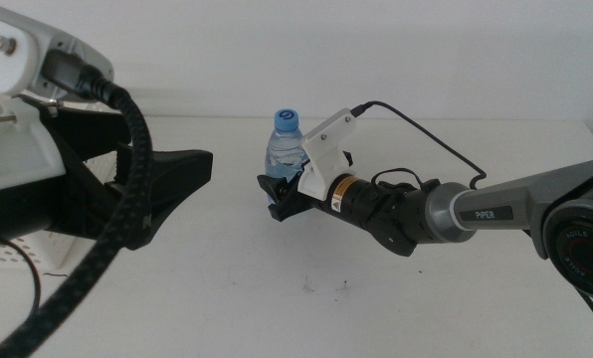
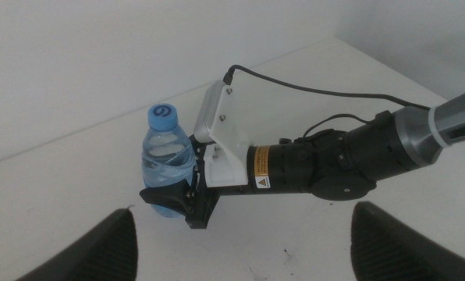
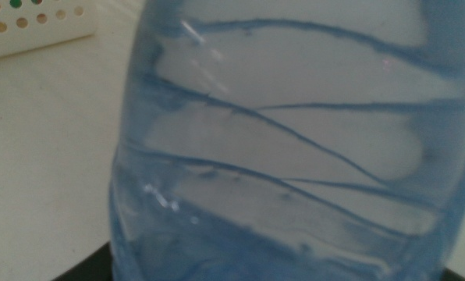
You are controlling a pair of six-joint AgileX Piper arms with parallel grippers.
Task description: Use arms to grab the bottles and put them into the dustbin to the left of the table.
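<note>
Bottle (image 1: 287, 145) stands upright mid-surface (image 1: 227, 288), pinched low by the right tool (image 1: 280, 194), not yet carried to the bin (image 3: 30, 31); the left tool (image 2: 240, 242) waits spread nearby, no other bottles visible.

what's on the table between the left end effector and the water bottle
Only bare white tabletop separates the left end effector from the small clear blue-capped water bottle, per the middle view.
</note>
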